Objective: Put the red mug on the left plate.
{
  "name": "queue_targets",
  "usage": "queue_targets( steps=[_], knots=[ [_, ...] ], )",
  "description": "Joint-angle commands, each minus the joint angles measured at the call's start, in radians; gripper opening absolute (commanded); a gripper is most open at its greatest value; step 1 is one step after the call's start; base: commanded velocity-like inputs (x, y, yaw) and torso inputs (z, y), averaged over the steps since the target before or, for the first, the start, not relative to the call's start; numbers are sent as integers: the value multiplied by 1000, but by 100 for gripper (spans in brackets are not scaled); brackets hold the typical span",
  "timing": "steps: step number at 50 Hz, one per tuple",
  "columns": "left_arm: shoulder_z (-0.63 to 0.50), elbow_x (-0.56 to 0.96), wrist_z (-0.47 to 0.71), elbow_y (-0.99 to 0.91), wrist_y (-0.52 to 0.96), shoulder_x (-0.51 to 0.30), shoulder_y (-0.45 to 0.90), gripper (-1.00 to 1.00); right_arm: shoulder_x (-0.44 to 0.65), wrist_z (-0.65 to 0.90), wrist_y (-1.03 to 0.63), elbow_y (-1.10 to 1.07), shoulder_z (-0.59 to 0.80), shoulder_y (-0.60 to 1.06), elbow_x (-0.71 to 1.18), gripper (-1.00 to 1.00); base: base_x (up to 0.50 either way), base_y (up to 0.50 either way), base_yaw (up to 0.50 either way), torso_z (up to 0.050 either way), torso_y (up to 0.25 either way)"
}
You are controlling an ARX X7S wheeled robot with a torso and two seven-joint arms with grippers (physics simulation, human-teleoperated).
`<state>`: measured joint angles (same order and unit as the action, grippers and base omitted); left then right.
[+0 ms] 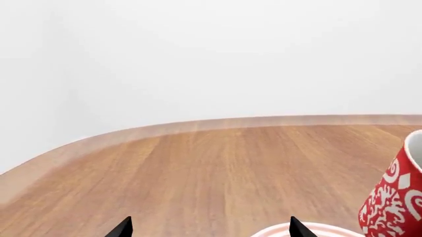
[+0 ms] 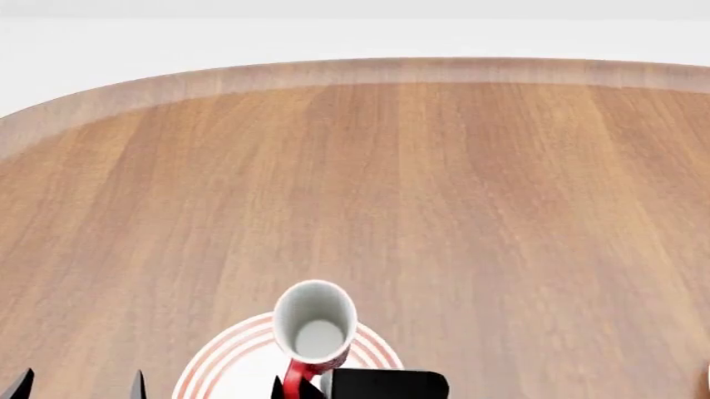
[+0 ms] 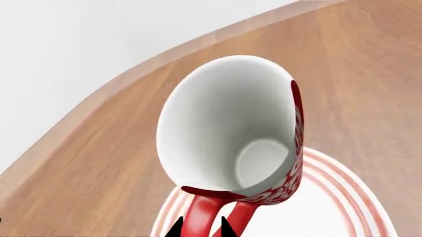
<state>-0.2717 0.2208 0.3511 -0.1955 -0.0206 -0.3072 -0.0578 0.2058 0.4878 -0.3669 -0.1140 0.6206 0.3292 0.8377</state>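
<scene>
The red mug [image 2: 315, 322], patterned with white scrolls and white inside, is over the white plate with red rings [image 2: 216, 370] at the near edge of the head view. My right gripper [image 3: 199, 229] is shut on the mug's red loop handle [image 3: 197, 215], one black fingertip on each side of it; it also shows in the head view [image 2: 302, 389]. In the left wrist view the mug [image 1: 394, 197] leans a little beside the plate's rim [image 1: 316, 229]. I cannot tell whether its base touches the plate. My left gripper [image 1: 209, 229] is open and empty, to the left of the plate [image 2: 76, 386].
The wooden table [image 2: 444, 183] stretches away to a curved far edge [image 2: 367, 71] with a white wall behind it. The plate sits close to the near side, between my two grippers.
</scene>
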Motion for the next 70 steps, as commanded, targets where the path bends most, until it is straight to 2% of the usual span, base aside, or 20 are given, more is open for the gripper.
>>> queue_targets(
  steps=[1,11,27,70],
  knots=[
    [-2,5,2,-6,-1,-4,-2,100,-25,20,-64,73,-8,74,22,-100,0,0,0,0,0],
    [-1,9,6,-17,-3,-10,-8,100,-51,-1,-92,138,-1,111,52,-100,0,0,0,0,1],
    [-3,11,12,-24,-4,-16,-11,100,-56,1,-118,96,55,84,61,-100,0,0,0,0,0],
    [-11,15,27,-34,-8,-28,-13,100,-108,-55,-79,290,15,107,155,-100,0,0,0,0,0]
  ],
)
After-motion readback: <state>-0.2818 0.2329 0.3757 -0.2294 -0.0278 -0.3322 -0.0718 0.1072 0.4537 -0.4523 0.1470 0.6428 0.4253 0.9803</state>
